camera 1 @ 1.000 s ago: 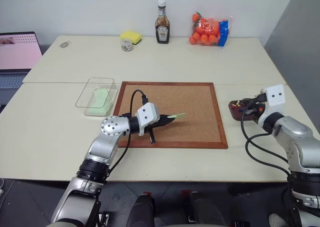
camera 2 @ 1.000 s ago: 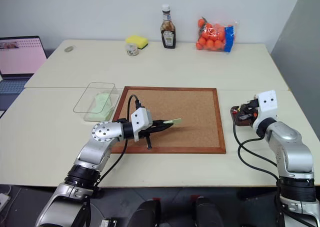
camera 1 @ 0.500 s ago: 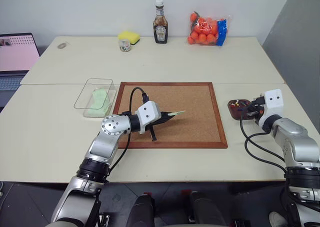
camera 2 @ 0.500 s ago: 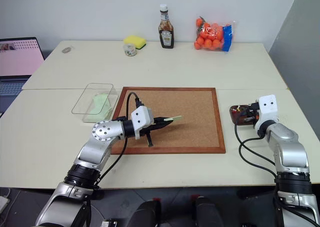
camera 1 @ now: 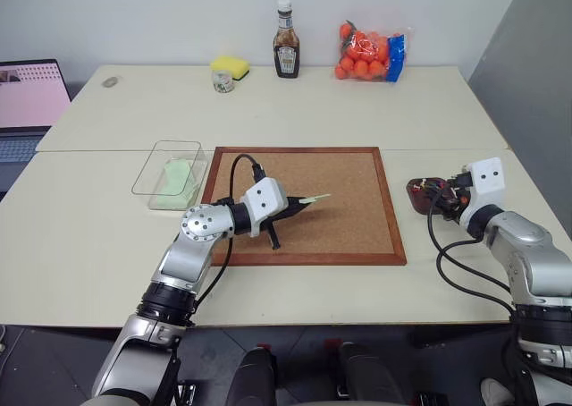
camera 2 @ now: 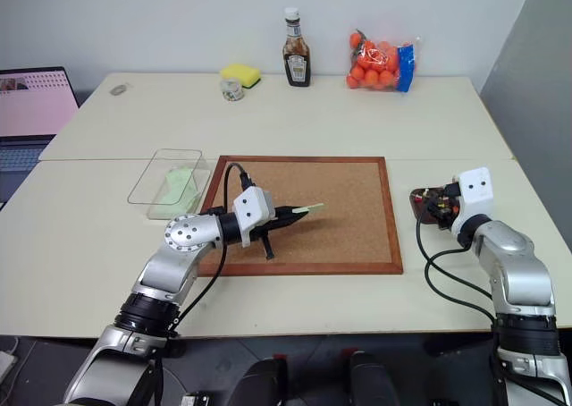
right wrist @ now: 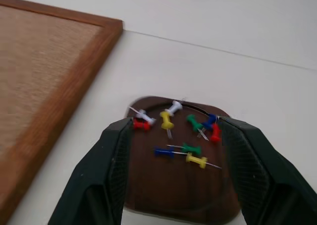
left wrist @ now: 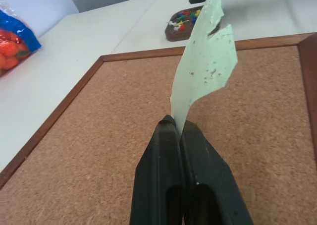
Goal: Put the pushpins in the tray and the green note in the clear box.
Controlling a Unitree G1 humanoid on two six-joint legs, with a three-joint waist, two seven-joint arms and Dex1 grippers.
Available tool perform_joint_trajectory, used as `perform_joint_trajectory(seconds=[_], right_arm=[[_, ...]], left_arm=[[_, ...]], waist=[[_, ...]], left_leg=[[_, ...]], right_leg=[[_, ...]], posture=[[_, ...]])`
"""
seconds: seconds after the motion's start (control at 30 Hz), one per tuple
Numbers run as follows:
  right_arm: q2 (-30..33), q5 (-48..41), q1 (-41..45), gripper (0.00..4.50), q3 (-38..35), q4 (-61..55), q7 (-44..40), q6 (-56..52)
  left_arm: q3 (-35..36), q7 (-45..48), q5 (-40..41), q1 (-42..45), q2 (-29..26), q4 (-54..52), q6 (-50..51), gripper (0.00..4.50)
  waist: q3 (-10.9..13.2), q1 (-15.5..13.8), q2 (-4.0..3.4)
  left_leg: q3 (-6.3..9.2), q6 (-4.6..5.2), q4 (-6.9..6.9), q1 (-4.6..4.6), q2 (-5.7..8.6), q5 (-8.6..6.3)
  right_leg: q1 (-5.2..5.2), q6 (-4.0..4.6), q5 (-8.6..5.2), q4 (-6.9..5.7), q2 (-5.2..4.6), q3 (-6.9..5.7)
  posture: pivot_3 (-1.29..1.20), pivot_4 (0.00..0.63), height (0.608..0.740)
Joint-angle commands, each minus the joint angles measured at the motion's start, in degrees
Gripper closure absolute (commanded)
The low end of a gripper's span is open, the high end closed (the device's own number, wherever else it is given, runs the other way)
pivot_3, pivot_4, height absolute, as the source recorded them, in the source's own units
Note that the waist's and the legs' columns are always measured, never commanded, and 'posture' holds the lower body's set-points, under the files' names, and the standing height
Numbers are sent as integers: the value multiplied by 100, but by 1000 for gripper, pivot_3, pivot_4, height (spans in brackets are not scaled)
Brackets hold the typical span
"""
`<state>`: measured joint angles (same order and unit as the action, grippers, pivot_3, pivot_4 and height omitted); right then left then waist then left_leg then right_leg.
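Green note [left wrist: 204,66], torn at one edge, pinched by a corner between the clenched black fingers of the left hand [left wrist: 176,128] and held edge-up above the corkboard [camera 1: 344,205], clear of its surface. Clear box [camera 1: 172,172] just beside the board's left frame on the counter [camera 1: 295,111], already holding a pale green sheet, well apart from the raised note. Pushpins [right wrist: 173,131], red, yellow, white, blue and green, scattered inside the dark brown tray [right wrist: 163,185] on the board's right side; right hand [right wrist: 173,150] hanging over the tray with fingers spread wide and nothing between them, apparently finished with a drop. Step in hand judged to be the carry of the note to the box. Best done by keeping the pinch firm on so thin a sheet, swinging left high enough to clear the board frame and the box wall, lowering the note inside the rim before letting go. Risks: flutter, a slip from the corner grip, paper catching on the wall.
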<state>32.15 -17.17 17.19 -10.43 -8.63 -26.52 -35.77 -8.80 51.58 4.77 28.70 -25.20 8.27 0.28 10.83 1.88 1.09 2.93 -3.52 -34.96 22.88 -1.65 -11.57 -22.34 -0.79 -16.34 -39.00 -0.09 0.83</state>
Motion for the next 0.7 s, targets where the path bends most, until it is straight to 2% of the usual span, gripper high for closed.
perform_joint_trajectory(seconds=[0.03,0.1,0.2,0.37,0.53,0.7], right_arm=[[80,-459,59,1613,252,-775,-624,-68],[36,-586,271,1613,598,-1016,-950,-7],[-103,-651,873,1613,1252,-1142,-1418,48],[-618,-309,2023,1613,2305,-500,-1965,410],[-1190,74,2840,1613,2853,482,-2240,867],[-1575,423,3274,1613,3126,1152,-2396,1306]], left_arm=[[397,-217,263,85,-162,-502,529,4500],[592,-392,309,80,-269,-695,909,4500],[1080,-1132,194,174,-411,-906,1593,4500],[1807,-1972,225,-58,-643,-1422,2906,4500],[2241,-2547,220,-236,-700,-1565,3694,4500],[2666,-3244,337,-144,-424,-1582,4287,4500]], waist=[[0,18,0],[1,17,1],[3,61,2],[5,65,8],[8,39,13],[12,-32,27]], left_leg=[[0,0,0,-1,0,0],[1,0,0,-3,-2,0],[1,0,-2,-6,-3,0],[7,0,-3,-2,-4,0],[6,-1,-2,2,-4,0],[11,-1,-4,5,-3,0]], right_leg=[[0,0,0,0,1,1],[0,-1,0,-1,2,-1],[-1,-5,3,-3,4,0],[-1,-8,5,1,5,-4],[-4,-7,5,2,0,-3],[-6,-6,6,0,-4,-8]], posture=[[0,150,740],[0,150,740],[0,150,740],[0,150,740],[0,150,740],[0,150,740]])
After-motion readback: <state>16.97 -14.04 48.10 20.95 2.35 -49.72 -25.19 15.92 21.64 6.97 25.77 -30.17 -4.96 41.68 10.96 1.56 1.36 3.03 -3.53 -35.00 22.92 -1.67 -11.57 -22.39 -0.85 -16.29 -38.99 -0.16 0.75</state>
